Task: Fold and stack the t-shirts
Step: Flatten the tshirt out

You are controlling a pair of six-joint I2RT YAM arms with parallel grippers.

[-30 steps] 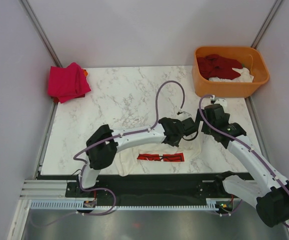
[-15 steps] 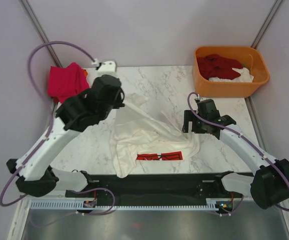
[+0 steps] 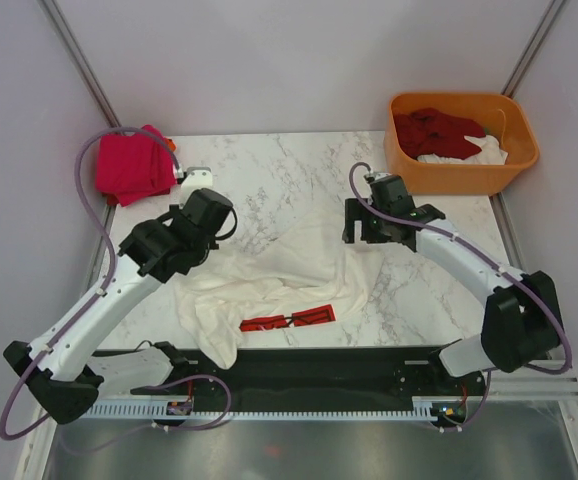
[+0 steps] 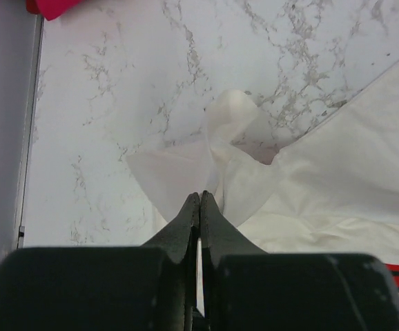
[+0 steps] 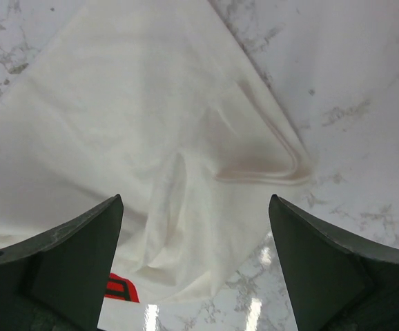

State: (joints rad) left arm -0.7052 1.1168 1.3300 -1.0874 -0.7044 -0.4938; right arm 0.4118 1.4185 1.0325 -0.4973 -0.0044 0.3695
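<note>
A large white t-shirt (image 3: 279,275) with a red printed mark (image 3: 289,320) lies crumpled across the near middle of the marble table (image 3: 269,170). My left gripper (image 3: 187,270) is at its left edge, shut on a pinched fold of the white t-shirt (image 4: 324,172); the jaws (image 4: 200,194) are pressed together with cloth bunched just past the tips. My right gripper (image 3: 357,235) hovers open over the shirt's right corner. In the right wrist view the white t-shirt (image 5: 151,138) lies below the right gripper (image 5: 196,207), untouched.
A folded pink-red t-shirt (image 3: 129,165) lies at the table's far left corner. An orange tub (image 3: 509,165) at the far right holds a dark red t-shirt (image 3: 439,130) and a white one (image 3: 474,155). Walls close in both sides.
My left arm swung from beside the right gripper over to the left and rose, dragging the white t-shirt leftwards. My right gripper, open throughout, moved left and farther up the table.
</note>
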